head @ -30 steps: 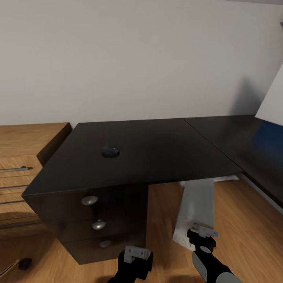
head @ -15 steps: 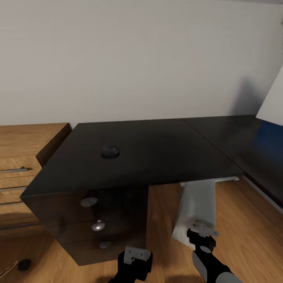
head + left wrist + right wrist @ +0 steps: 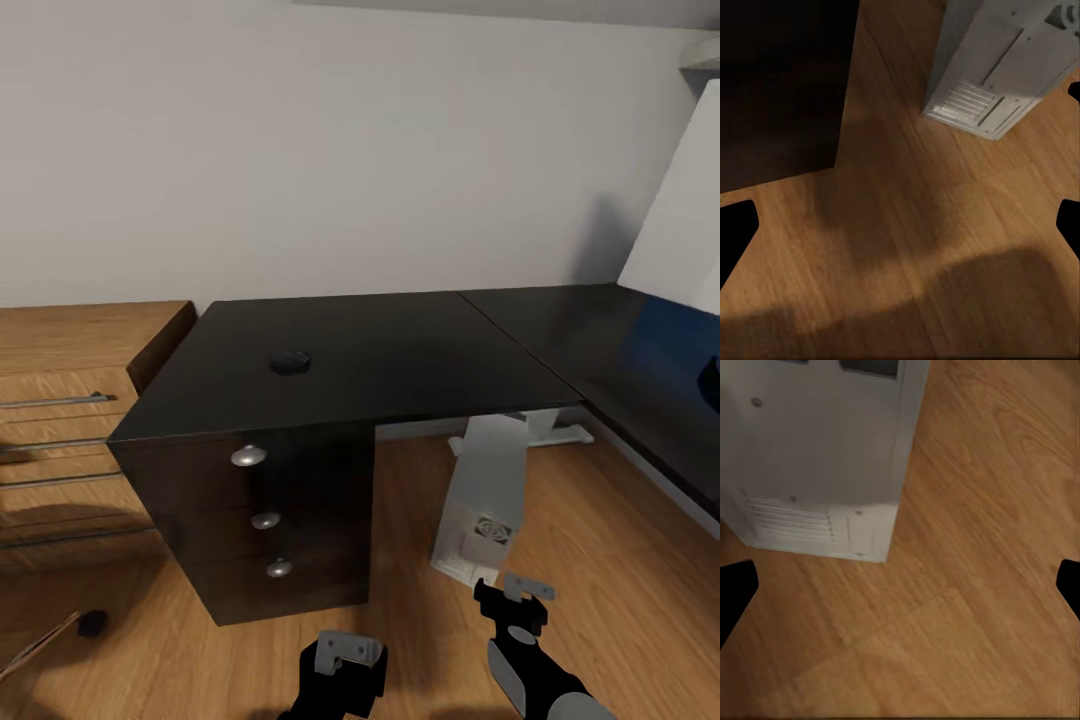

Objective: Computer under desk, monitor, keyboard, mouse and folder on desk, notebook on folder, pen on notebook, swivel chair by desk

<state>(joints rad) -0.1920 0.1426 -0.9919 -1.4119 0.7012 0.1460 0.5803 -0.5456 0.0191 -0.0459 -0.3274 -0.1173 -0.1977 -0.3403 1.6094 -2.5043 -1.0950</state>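
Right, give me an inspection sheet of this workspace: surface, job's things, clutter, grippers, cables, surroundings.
Surface: desk, glossy black L-shaped top, drawer unit beneath with three closed drawers.
Job's things: mouse on the desk; computer on the floor, partly under the desk edge; monitor at the right edge, white back showing.
Clutter: small black object on the floor.
Grippers: left gripper and right gripper both open, empty, low over the floor.
Cables: nothing seen.
Surroundings: wooden drawer chest, pale wall, wood floor.

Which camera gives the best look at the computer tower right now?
The head view: it shows the computer as a whole, standing on the floor, partly under the desk. The left wrist view catches just one end, the right wrist view the same end up close.
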